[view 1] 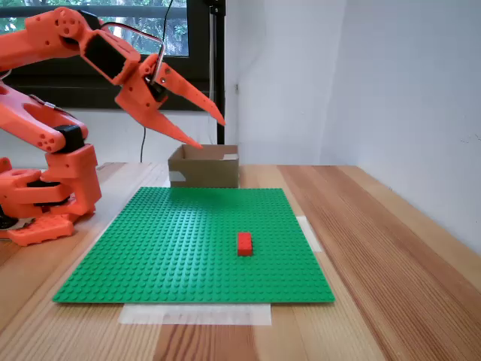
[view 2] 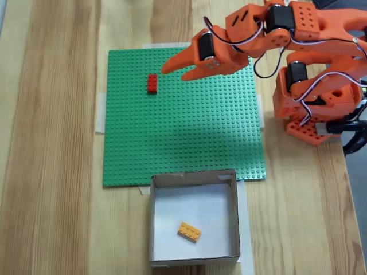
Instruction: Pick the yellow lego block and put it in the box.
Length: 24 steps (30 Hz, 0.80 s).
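Wooden table [view 2: 51, 143]: yellow lego block [view 2: 189, 231] inside box [view 2: 194, 179]; gripper [view 1: 213, 133] fingers spread, seemingly empty.

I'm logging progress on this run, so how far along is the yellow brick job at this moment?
It looks done: the yellow lego block lies flat on the floor of the box, seen from above. Nothing is in hand; the gripper hangs open and empty above the green baseplate. The red brick sits on the baseplate, untouched. Little seems left beyond perhaps parking the arm.
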{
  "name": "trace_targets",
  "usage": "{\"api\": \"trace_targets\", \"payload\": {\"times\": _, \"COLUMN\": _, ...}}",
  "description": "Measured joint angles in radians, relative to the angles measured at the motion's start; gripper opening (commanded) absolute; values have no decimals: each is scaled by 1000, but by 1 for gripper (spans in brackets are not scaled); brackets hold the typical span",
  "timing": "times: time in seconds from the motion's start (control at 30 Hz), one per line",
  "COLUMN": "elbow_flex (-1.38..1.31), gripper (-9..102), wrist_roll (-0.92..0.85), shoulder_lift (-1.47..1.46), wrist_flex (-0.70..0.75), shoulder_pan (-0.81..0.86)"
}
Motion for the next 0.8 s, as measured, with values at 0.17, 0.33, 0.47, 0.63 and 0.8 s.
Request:
{"api": "trace_targets", "payload": {"times": 0.17, "elbow_flex": 109, "gripper": 16, "wrist_roll": 21, "shoulder_lift": 120, "wrist_flex": -38, "shoulder_pan": 17}}
{"api": "trace_targets", "payload": {"times": 0.33, "elbow_flex": 221, "gripper": 14, "wrist_roll": 61, "shoulder_lift": 242, "wrist_flex": -41, "shoulder_pan": 32}}
{"api": "trace_targets", "payload": {"times": 0.47, "elbow_flex": 301, "gripper": 12, "wrist_roll": 66, "shoulder_lift": 319, "wrist_flex": -48, "shoulder_pan": 43}}
{"api": "trace_targets", "payload": {"times": 0.63, "elbow_flex": 380, "gripper": 9, "wrist_roll": 66, "shoulder_lift": 408, "wrist_flex": -48, "shoulder_pan": 58}}
{"api": "trace_targets", "payload": {"times": 0.8, "elbow_flex": 451, "gripper": 6, "wrist_roll": 63, "shoulder_lift": 483, "wrist_flex": -44, "shoulder_pan": 75}}
